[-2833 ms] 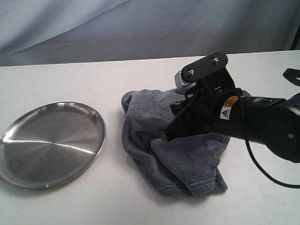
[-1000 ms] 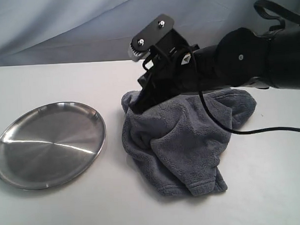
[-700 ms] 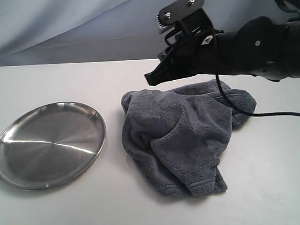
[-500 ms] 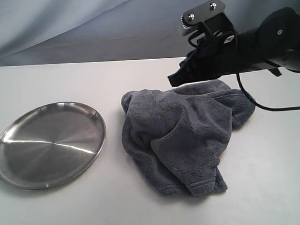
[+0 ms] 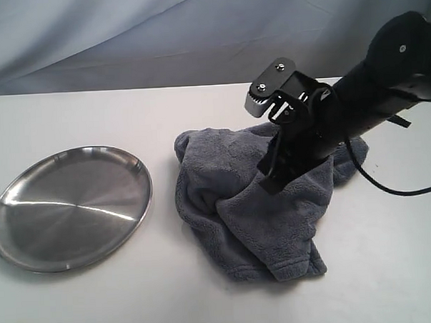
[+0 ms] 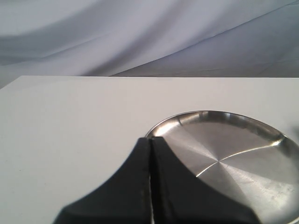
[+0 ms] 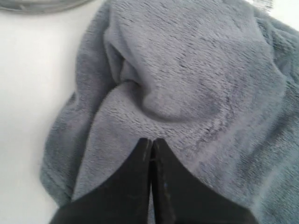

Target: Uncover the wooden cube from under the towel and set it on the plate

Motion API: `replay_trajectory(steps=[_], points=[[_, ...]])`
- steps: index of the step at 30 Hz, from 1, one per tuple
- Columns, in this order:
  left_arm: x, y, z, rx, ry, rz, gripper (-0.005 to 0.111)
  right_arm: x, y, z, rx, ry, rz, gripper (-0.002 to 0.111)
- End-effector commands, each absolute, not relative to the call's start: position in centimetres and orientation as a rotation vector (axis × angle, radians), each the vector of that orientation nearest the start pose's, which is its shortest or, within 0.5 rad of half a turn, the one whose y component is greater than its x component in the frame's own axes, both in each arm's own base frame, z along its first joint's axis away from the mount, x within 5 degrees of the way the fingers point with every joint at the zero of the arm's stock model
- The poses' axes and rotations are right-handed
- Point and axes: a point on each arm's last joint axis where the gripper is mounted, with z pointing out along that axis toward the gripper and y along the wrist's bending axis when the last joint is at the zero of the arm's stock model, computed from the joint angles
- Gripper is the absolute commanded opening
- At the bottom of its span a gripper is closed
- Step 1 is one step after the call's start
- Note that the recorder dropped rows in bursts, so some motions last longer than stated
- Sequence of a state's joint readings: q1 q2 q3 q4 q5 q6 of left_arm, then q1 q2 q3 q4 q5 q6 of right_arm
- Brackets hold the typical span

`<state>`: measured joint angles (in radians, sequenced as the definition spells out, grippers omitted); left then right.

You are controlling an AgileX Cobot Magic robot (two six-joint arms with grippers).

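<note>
Exterior view: I see the plate [image 5: 69,211] at the left of the frame on the white tabletop [image 5: 136,301], and the towel [image 5: 239,203] bunched at centre, apart from the plate. The right pincer [image 5: 267,186] comes down from the upper right, and its tip is in the air above the towel. The wooden cube shows in no view. Left wrist view: the left pincer [image 6: 150,139] has its two fingers pressed together and holds nothing, with its tip before the near rim of the plate [image 6: 233,154]. Right wrist view: the right pincer [image 7: 151,140] is likewise closed to a thin seam, its tip above the towel [image 7: 196,70]. No fleece is caught between the fingers.
</note>
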<state>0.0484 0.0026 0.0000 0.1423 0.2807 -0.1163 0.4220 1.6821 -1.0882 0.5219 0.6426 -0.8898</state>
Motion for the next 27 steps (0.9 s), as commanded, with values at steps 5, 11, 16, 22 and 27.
replay_trajectory(steps=[5,11,16,22,27], points=[[5.5,0.6,18.9,-0.059,1.747,0.083,0.000,30.0,19.5,23.3,-1.067,2.180,0.510,0.000],[5.5,0.6,18.9,-0.056,1.747,0.085,0.000,31.7,18.8,24.0,-0.965,2.073,0.320,0.000],[5.5,0.6,18.9,-0.056,1.747,0.085,0.000,32.7,17.7,24.2,-0.960,2.022,0.199,0.000],[5.5,0.6,18.9,-0.059,1.747,0.083,0.000,33.8,14.2,23.3,-0.781,2.108,0.166,0.000],[5.5,0.6,18.9,-0.059,1.747,0.083,0.000,33.6,12.4,22.1,-0.810,2.198,0.178,0.000]])
